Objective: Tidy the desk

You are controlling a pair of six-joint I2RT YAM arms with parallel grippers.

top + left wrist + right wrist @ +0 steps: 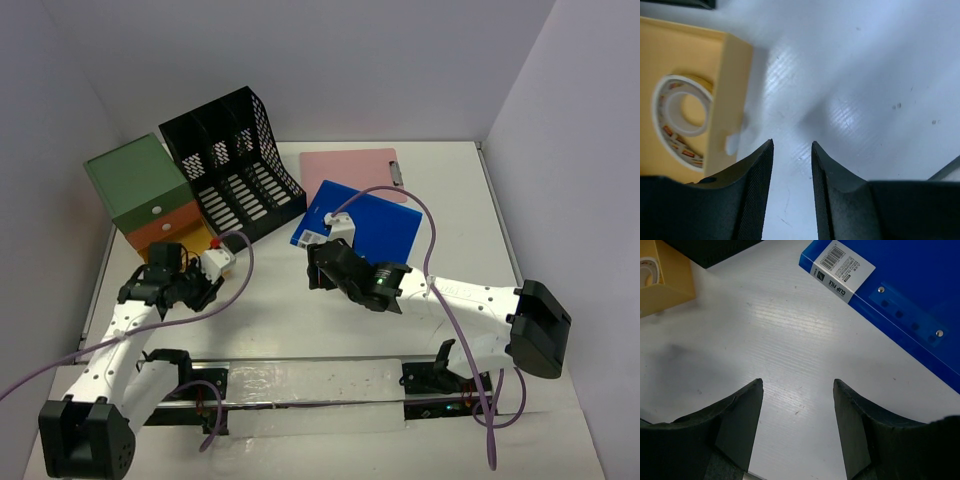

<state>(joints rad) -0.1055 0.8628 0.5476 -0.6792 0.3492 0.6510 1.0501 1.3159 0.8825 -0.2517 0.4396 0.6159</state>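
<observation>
The white desk [455,200] holds a blue clip file [368,226] lying flat at the centre and a pink clipboard [350,166] behind it. My right gripper [316,272] is open and empty, well above bare desk just in front of the file's labelled corner [842,271]. My left gripper [205,287] is open by a narrow gap and empty, beside the pulled-out yellow drawer [732,75]. A roll of tape [682,117] lies in that drawer. Both sets of jaws hold nothing.
A black mesh file organizer [235,165] stands at the back left. A green drawer box [135,180] with an orange drawer [165,225] sits against the left wall. Pale walls enclose the desk. Purple cables loop over both arms.
</observation>
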